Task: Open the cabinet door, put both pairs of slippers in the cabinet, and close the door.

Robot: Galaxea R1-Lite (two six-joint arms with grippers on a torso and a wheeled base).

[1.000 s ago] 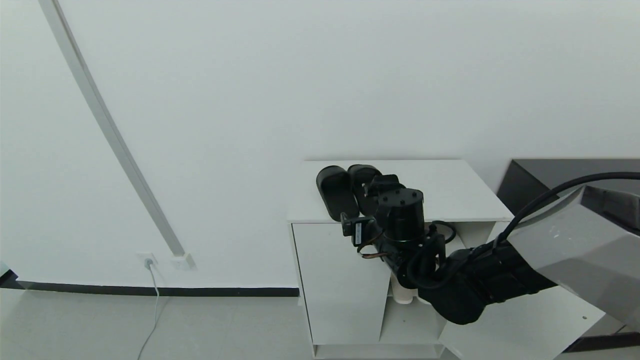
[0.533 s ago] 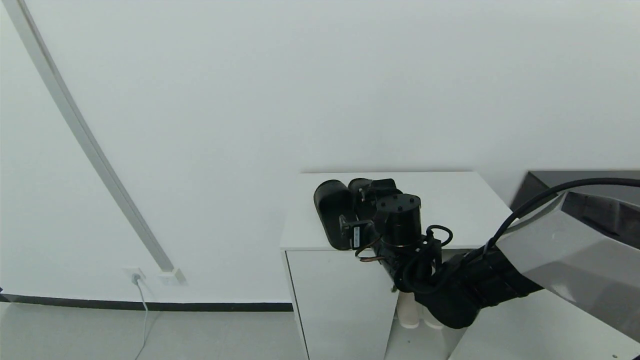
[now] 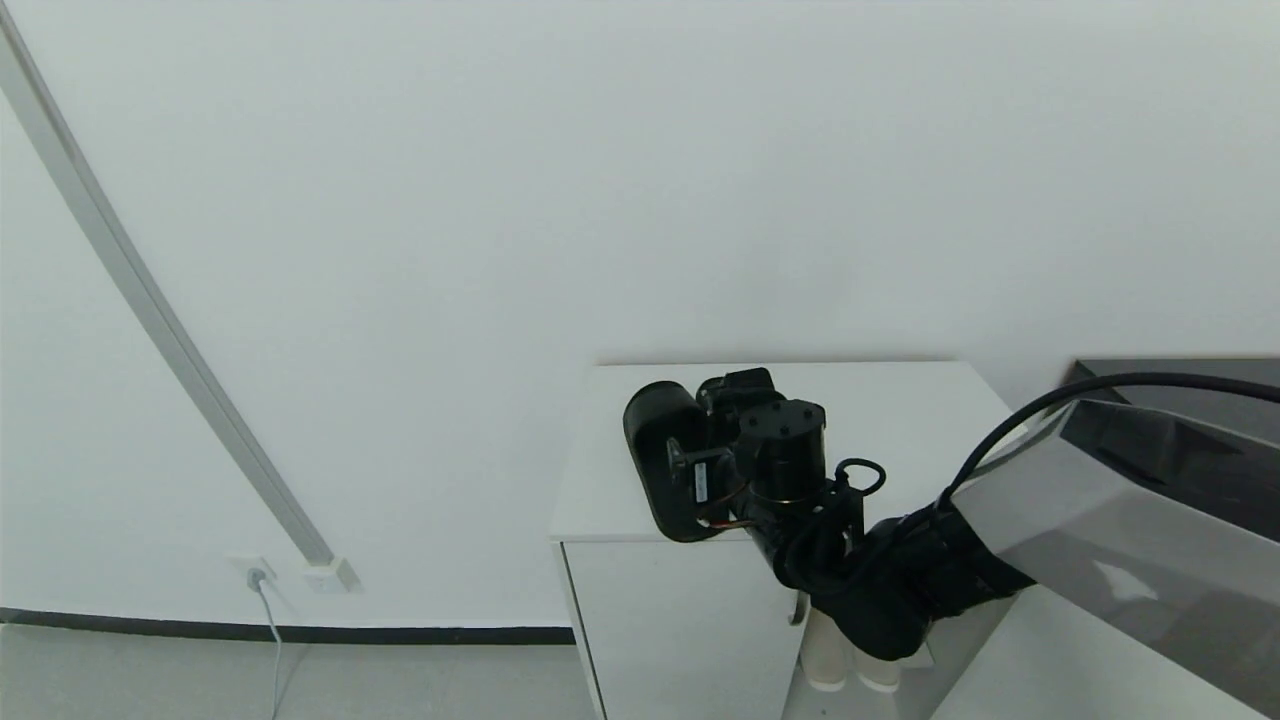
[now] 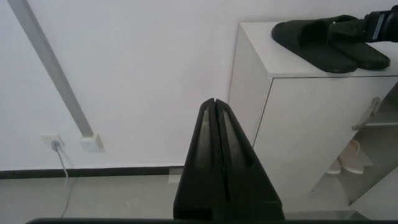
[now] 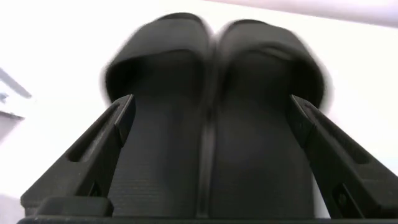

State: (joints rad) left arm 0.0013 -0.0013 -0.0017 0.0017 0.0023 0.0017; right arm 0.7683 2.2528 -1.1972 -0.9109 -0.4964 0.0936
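R gripper (image 5: 211, 102) first: fingers (image 5: 112, 134) are spread wide, one each side of the black slippers (image 5: 211, 155), so it's straddling the pair. Too blurry to say whether they actually press on them.

Diff vs 1 s ago: the R wrist has pushed further in over the cabinet (image 3: 900, 420) top, toward the wall. It now covers most of the right-hand slipper, which was in plain sight before. Heads up, the whole head pic shifted too, so that's the cam moving, not the cabinet. The black slippers look to be on the same spot, left half of the cabinet top.

Orientation: the pair lies flat, side by side and touching. Long axis runs from the cabinet's back to its front edge, slanted a bit. Strap/toe ends point at the wall afaict. Heel ends sit right at the front edge, which is the side the gripper comes in from.

L gripper (image 4: 214, 102): fingers pressed tight together, nothing between them. It hangs off the cabinet's left side, lower than the top.

Cabinet's right door (image 3: 1010, 670) stands open, left one is closed. Pale slippers (image 4: 353, 155) sit on a low shelf in the open half. Wall socket (image 3: 255, 575) w/ a cable is left of the cabinet, down near the floor.
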